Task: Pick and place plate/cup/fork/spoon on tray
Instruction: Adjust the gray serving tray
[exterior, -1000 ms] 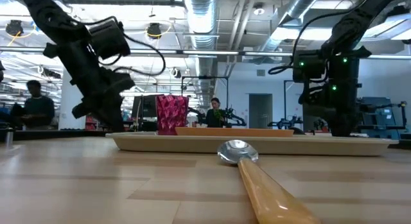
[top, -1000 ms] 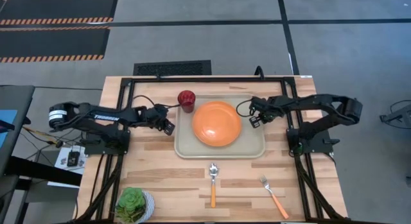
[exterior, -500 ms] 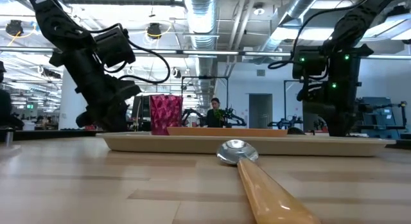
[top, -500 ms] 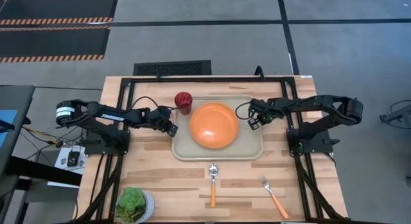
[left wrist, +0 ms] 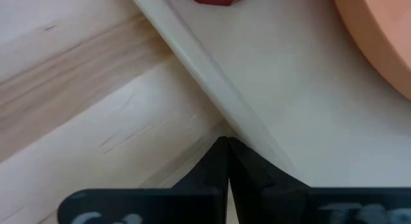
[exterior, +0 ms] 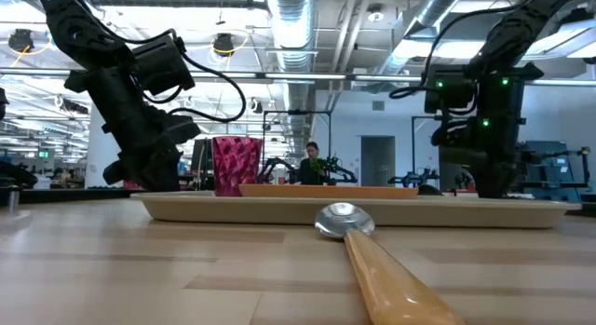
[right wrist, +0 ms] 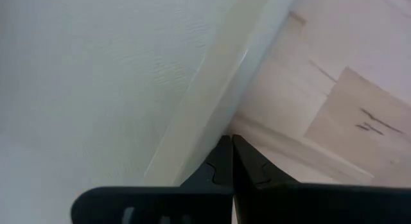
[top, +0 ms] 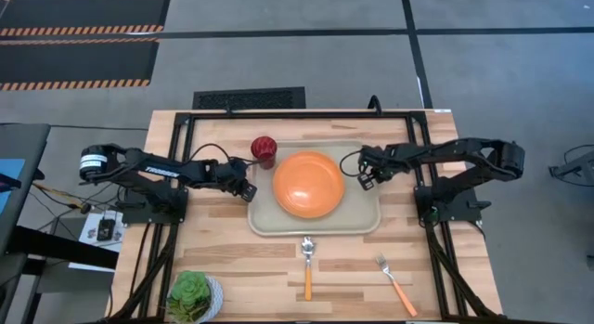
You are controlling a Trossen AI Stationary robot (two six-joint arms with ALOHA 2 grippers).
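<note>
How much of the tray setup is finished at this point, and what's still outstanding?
Done: the plate sits on the tray, and the cup stands at its far left corner. Under way: the left gripper and right gripper are both shut against the tray's opposite rims, nudging the tray itself. Left: the spoon and fork lie on the table in front of the tray.

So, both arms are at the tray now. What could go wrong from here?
1. The left gripper and right gripper are shut, with their tips only at the edge of the tray. Such a thin contact could slip, tilting the tray and sliding the plate.
2. The cup stands at the tray's corner next to the left gripper and might get knocked over.
3. The spoon lies close to the tray's near edge, so a shift that way would push it.
</note>
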